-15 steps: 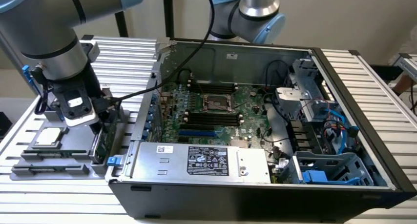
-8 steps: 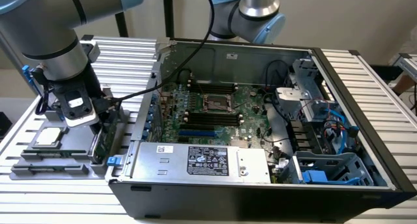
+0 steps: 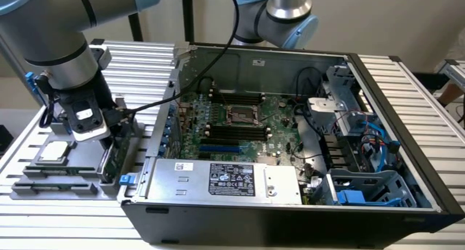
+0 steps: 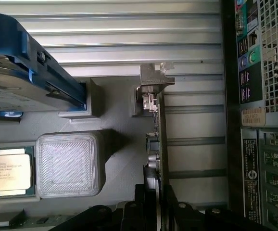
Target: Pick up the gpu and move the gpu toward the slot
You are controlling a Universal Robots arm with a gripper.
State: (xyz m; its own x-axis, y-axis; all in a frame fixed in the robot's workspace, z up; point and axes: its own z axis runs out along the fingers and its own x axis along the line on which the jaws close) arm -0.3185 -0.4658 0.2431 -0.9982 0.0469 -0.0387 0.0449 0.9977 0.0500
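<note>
Position: gpu (image 4: 162,139) on edge in gray holder (image 4: 115,106), outside computer case (image 3: 291,223), at the exterior view's left; well apart from slot (image 3: 218,150) on motherboard (image 3: 280,116) inside.
Long axis: level, parallel to case's ported back wall; silver bracket (image 4: 156,77) at end farther from claw.
Faces: upright, thin edge turned up toward wrist camera.
Claw: gripper (image 4: 159,197) astride card's upper edge; clamped.
Materials: green board edge, bent bright metal bracket; matte gray plastic holder; narrow bright-blue plastic slot; ribbed aluminium table (image 4: 129,38).
Neighbours: square silver CPU chip (image 4: 11,171) flat in holder, beside ridged gray block (image 4: 68,163).
</note>
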